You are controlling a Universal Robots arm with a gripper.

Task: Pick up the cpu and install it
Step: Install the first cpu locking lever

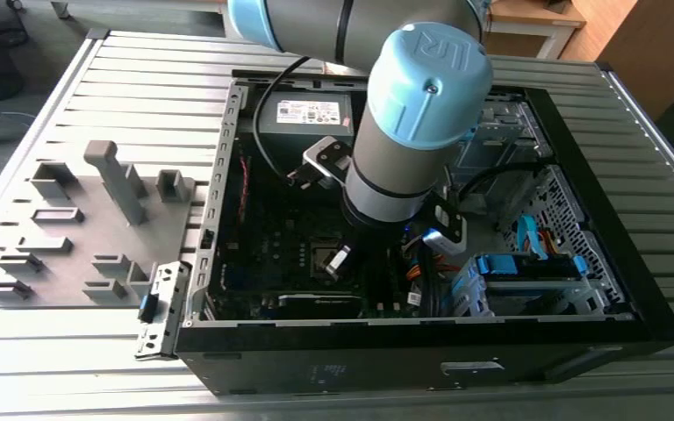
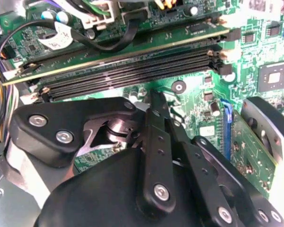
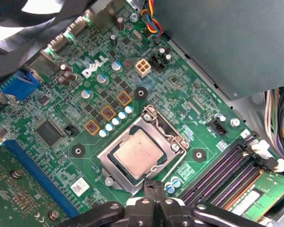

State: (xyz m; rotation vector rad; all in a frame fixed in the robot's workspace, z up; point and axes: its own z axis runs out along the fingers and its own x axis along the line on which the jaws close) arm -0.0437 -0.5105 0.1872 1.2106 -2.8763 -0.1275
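Lying seated in the motherboard socket [image 3: 143,150], the cpu [image 3: 135,152] (grey-silver face up), just beside the gripper [image 3: 154,189], fingers drawn together, grasping nothing; green motherboard [image 3: 85,113] inside the computer case [image 1: 618,289].

The light is uneven across the views. In the exterior view the inside of the computer case [image 1: 431,263] is dim, and the ribbed desk [image 1: 138,70] around it looks pale. In the first wrist view the cpu [image 3: 138,153], just beyond the fingers [image 3: 154,191], shows soft glare. The gripper body close to both wrist cameras is fairly sharp.
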